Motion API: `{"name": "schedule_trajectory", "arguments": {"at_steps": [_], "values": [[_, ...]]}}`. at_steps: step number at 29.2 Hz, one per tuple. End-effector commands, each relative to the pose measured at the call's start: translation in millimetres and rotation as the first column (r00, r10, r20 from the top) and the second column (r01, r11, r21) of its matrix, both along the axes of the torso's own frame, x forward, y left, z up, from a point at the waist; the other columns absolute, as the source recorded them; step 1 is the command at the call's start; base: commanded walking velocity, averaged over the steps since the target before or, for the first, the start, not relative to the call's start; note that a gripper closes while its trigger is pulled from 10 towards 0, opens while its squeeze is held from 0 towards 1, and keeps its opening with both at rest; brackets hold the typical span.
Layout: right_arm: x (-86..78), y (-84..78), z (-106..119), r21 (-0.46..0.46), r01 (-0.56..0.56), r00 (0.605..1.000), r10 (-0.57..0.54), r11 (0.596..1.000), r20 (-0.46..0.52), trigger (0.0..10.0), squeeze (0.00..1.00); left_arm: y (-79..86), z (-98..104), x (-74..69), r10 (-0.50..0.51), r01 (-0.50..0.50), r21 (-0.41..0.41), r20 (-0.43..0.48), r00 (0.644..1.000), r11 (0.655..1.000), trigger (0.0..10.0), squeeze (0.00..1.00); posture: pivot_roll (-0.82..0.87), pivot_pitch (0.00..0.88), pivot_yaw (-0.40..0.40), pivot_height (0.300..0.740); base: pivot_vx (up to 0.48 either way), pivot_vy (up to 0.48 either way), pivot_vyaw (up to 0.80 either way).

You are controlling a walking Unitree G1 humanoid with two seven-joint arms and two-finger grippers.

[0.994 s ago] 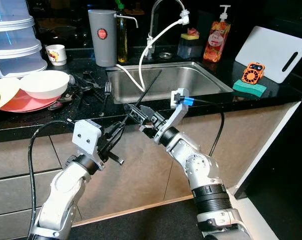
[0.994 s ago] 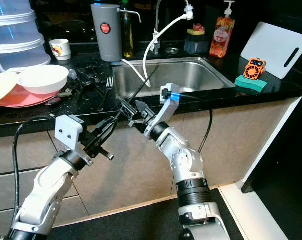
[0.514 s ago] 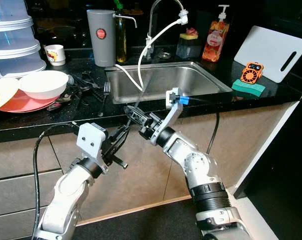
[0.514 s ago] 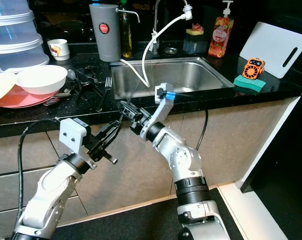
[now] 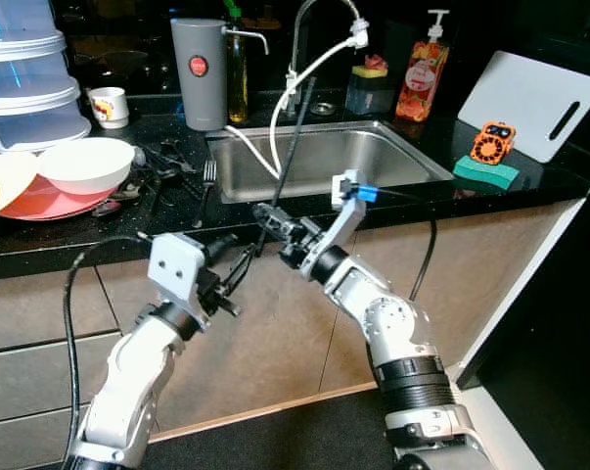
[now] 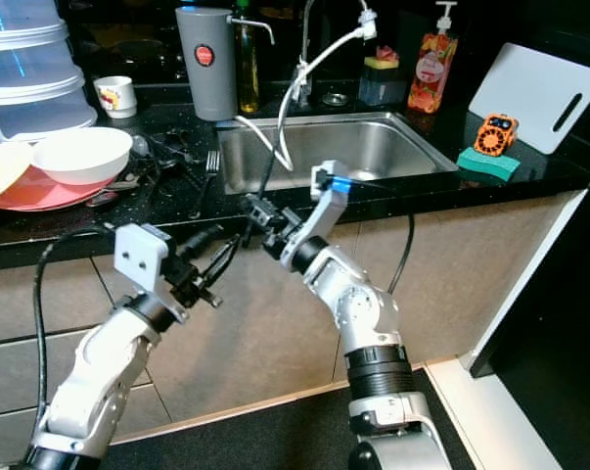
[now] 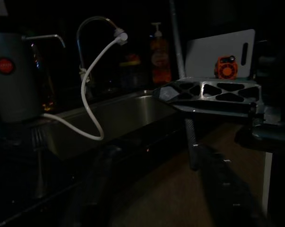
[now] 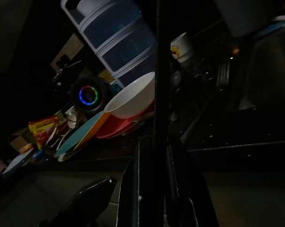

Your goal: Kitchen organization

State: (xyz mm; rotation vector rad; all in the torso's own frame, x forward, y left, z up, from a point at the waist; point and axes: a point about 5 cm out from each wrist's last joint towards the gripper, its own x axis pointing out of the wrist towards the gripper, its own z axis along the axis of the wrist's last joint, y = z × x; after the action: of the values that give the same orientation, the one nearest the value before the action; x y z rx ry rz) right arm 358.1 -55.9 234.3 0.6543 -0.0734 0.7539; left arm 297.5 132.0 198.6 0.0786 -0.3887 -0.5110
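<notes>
Utensil with a long thin black handle: your right gripper is clamping its lower end between narrowly set fingers, in front of the counter edge, and the rod is rising steeply over the sink toward the tap. In the right wrist view you are seeing the dark rod running straight out from between the two fingers. Your left gripper is hovering just below and beside the right one, its jaws standing apart and holding nothing. On the black counter to your left, a white bowl is sitting on coloured plates, with a fork and other cutlery lying beside the sink. A grey canister is standing behind it.
</notes>
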Motion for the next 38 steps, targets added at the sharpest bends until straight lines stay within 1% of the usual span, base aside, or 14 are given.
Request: {"name": "schedule_trajectory", "arguments": {"at_steps": [1, 2, 6, 8, 9, 11, 12, 13, 14, 19, 21, 29, 34, 38], "values": [[2.4, -2.2, 5, 0.008, 0.021, 1.000, -0.021, 1.000, 0.012, 0.0, 0.00, 2.6, -1, 1.8, 0.023, -0.023, -0.015, -0.008, 1.000, 1.000, 10.0, 1.00, 0.02, 0.015, -0.015, 0.740, 0.000, 0.000, 0.00], [5.0, -7.2, 6, 0.006, 0.055, 0.998, -0.055, 0.998, 0.015, 0.0, 0.00, 7.1, 0, 2.8, 0.055, -0.055, -0.035, -0.014, 0.998, 0.998, 10.0, 0.00, 0.02, 0.015, -0.015, 0.740, 0.000, 0.000, 0.00], [10.8, -18.8, 5, -0.022, 0.137, 0.990, -0.136, 0.990, 0.023, 0.0, 0.00, 15.9, -1, 4.3, 0.104, -0.106, -0.066, -0.037, 0.994, 0.992, 10.0, 0.00, 0.02, 0.015, -0.015, 0.740, 0.000, 0.000, 0.00], [18.0, -38.3, 0, -0.175, 0.288, 0.957, -0.274, 0.942, 0.098, 0.0, 0.00, 31.9, -5, 6.7, 0.202, -0.209, -0.094, -0.082, 0.976, 0.973, 10.0, 0.00, 0.03, 0.009, -0.017, 0.740, 0.000, 0.000, 0.00], [18.0, -38.3, 0, -0.175, 0.288, 0.957, -0.274, 0.942, 0.098, 0.0, 0.00, 31.9, -5, 6.7, 0.202, -0.209, -0.094, -0.082, 0.976, 0.973, 10.0, 0.00, 0.03, 0.009, -0.017, 0.740, 0.000, 0.000, 0.00], [20.8, -53.1, -4, -0.292, 0.400, 0.915, -0.361, 0.869, 0.178, 0.0, 0.00, 45.6, -9, 10.5, 0.287, -0.305, -0.119, -0.148, 0.946, 0.945, 10.0, 0.00, 0.03, 0.012, -0.021, 0.740, 0.000, 0.000, 0.00], [20.8, -53.1, -4, -0.292, 0.400, 0.915, -0.361, 0.869, 0.178, 0.0, 0.00, 45.6, -9, 10.5, 0.287, -0.305, -0.119, -0.148, 0.946, 0.945, 10.0, 0.00, 0.03, 0.012, -0.021, 0.740, 0.000, 0.000, 0.00], [20.2, -60.3, -4, -0.296, 0.446, 0.893, -0.399, 0.845, 0.207, 8.7, 0.00, 48.3, -9, 10.9, 0.311, -0.327, -0.108, -0.141, 0.940, 0.939, 10.0, 0.00, 0.03, 0.011, -0.023, 0.740, 0.000, 0.000, 0.00], [19.0, -67.1, -3, -0.280, 0.481, 0.875, -0.433, 0.831, 0.218, 10.0, 0.00, 49.0, -8, 11.0, 0.321, -0.336, -0.102, -0.140, 0.937, 0.937, 10.0, 0.00, 0.03, 0.011, -0.023, 0.740, 0.000, 0.000, 0.00], [14.9, -77.7, -6, -0.285, 0.543, 0.837, -0.482, 0.790, 0.260, 10.0, 0.00, 47.7, -7, 10.8, 0.347, -0.351, -0.022, -0.108, 0.932, 0.936, 10.0, 0.00, 0.03, 0.010, -0.019, 0.740, 0.000, 0.000, 0.00], [13.0, -81.0, -11, -0.290, 0.554, 0.831, -0.497, 0.781, 0.249, 10.0, 0.00, 48.6, -12, 15.7, 0.411, -0.403, 0.079, -0.158, 0.898, 0.912, 10.0, 0.00, 0.03, 0.012, -0.013, 0.740, 0.000, 0.000, 0.00], [8.6, -81.3, -29, -0.290, 0.565, 0.825, -0.523, 0.773, 0.213, 10.0, 0.00, 50.1, -26, 21.4, 0.489, -0.456, 0.176, -0.292, 0.822, 0.872, 10.0, 0.00, 0.04, 0.014, -0.004, 0.740, 0.000, 0.000, 0.00], [6.8, -76.6, -38, -0.288, 0.571, 0.821, -0.537, 0.769, 0.194, 10.0, 0.00, 51.6, -20, 21.5, 0.498, -0.513, 0.044, -0.323, 0.805, 0.857, 10.0, 0.00, 0.04, 0.011, 0.001, 0.740, 0.000, 0.000, 0.00], [7.4, -76.2, -39, -0.259, 0.572, 0.820, -0.548, 0.778, 0.163, 10.0, 0.00, 44.0, -11, 19.0, 0.434, -0.475, -0.047, -0.335, 0.836, 0.879, 10.0, 0.00, 0.04, 0.001, 0.000, 0.740, 0.000, 0.000, 0.00]]}}
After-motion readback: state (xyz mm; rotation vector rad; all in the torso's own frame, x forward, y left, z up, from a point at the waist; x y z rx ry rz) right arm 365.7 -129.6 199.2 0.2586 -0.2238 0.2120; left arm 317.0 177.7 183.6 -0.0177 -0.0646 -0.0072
